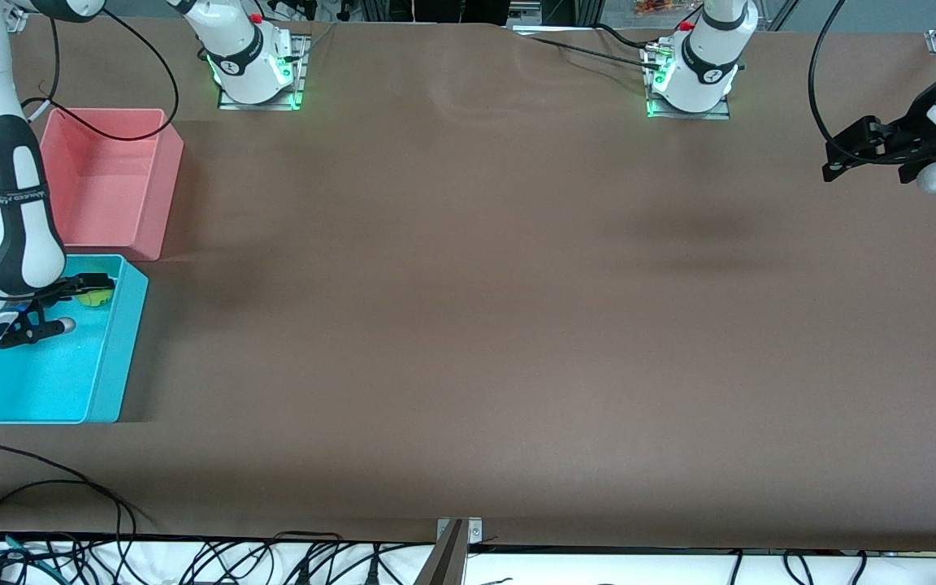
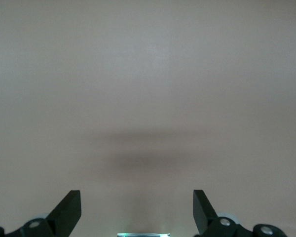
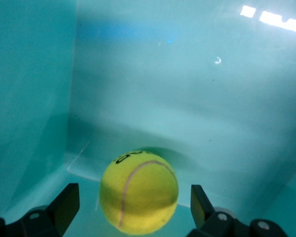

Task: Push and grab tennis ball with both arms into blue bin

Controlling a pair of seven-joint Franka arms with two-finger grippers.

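Fuzzy tennis ball (image 3: 138,192), glossy plastic blue bin (image 3: 34,98)

A fuzzy yellow-green tennis ball (image 3: 138,192) with a pale seam and a dark printed mark rests on the floor of the bright blue bin (image 1: 114,357), close to a corner, lying apart between the spread fingers of the right end effector (image 1: 70,305). The straight-walled bin sits at the right arm's end of the worktop, directly beneath that end effector.

Both pincers, right (image 3: 130,210) and left (image 2: 137,212), spread.
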